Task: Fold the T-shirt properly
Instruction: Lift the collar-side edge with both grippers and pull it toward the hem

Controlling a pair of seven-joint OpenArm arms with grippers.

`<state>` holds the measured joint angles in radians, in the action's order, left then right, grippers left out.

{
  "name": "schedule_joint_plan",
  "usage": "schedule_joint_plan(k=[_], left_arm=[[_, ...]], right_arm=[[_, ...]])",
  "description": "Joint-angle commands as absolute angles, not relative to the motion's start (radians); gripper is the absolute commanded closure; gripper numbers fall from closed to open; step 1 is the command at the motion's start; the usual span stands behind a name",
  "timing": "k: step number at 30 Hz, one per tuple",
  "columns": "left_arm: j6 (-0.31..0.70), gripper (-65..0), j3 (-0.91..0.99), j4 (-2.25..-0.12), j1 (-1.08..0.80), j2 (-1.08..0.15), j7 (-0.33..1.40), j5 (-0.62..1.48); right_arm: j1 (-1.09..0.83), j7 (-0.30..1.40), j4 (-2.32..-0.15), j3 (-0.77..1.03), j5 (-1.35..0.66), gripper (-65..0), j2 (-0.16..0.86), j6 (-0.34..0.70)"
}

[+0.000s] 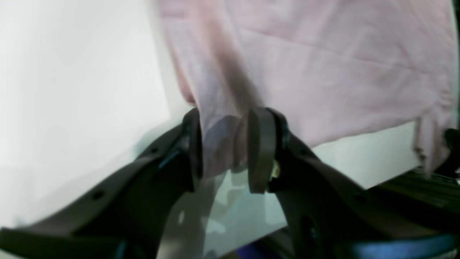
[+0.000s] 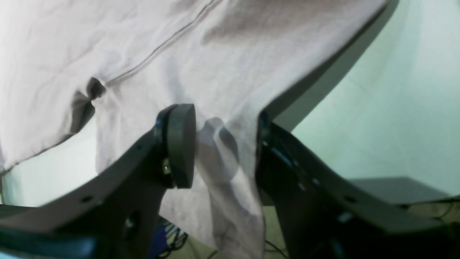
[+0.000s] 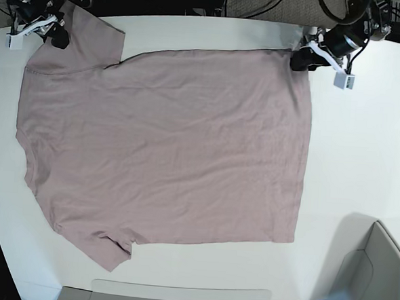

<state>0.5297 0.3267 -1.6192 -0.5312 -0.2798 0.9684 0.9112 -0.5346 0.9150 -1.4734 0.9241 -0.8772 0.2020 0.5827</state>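
T-shirt (image 3: 166,148) lies spread flat and unfolded on the white worktop (image 3: 363,146), with no fold made yet. Left gripper (image 1: 224,147) is part open around fabric at the far hem corner; right gripper (image 2: 219,144) is part open around fabric near the far sleeve and shoulder. Judgement: very early, with both far corners between part-open fingers, about to be grasped. All folds remain.

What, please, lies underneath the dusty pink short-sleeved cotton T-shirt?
The dusty pink short-sleeved cotton T-shirt lies spread flat on the white table, which shows all around it. Whatever sits beneath the cloth is covered. The left gripper and right gripper are part open around its far corners.
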Motion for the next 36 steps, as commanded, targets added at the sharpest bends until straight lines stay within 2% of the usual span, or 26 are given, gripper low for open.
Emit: schedule_joint_plan(k=[1, 4, 8, 13, 22, 27, 31, 36], left_arm=[[0.515, -20.4, 0.329, -1.613, -0.542, -0.291, 0.998, 0.88], [0.515, -16.0, 0.329, -1.609, -0.518, -0.292, 0.998, 0.88], [0.516, 0.0, 0.329, -1.609, -0.503, -0.292, 1.0, 0.88], [0.516, 0.0, 0.348, -1.609, -0.501, -0.295, 1.0, 0.881], [0.526, 0.0, 0.535, -1.616, -0.547, -0.292, 1.009, 0.888], [0.526, 0.0, 0.593, -1.699, -0.568, -0.294, 1.009, 0.888], [0.518, 0.0, 0.588, -1.751, -0.562, -0.294, 1.009, 0.888], [0.516, 0.0, 0.584, -1.755, -0.483, -0.292, 1.01, 0.883]], right_arm=[[-0.547, 0.944, -1.486, 0.912, -0.851, -22.8, 0.203, 0.568], [-0.552, 0.943, -1.501, 0.881, -0.851, -18.0, 0.203, 0.567], [-0.544, 0.941, -1.501, 0.878, -0.851, 0.0, 0.203, 0.567], [-0.552, 0.941, -1.563, 0.885, -0.849, 0.0, 0.2, 0.567], [-0.616, 0.941, -1.782, 0.989, -0.843, 0.0, 0.197, 0.567], [-0.638, 0.941, -1.863, 1.009, -0.843, 0.0, 0.196, 0.567], [-0.599, 0.946, -1.871, 1.004, -0.84, 0.0, 0.197, 0.565], [-0.512, 0.947, -1.87, 0.972, -0.697, 0.0, 0.199, 0.565]])
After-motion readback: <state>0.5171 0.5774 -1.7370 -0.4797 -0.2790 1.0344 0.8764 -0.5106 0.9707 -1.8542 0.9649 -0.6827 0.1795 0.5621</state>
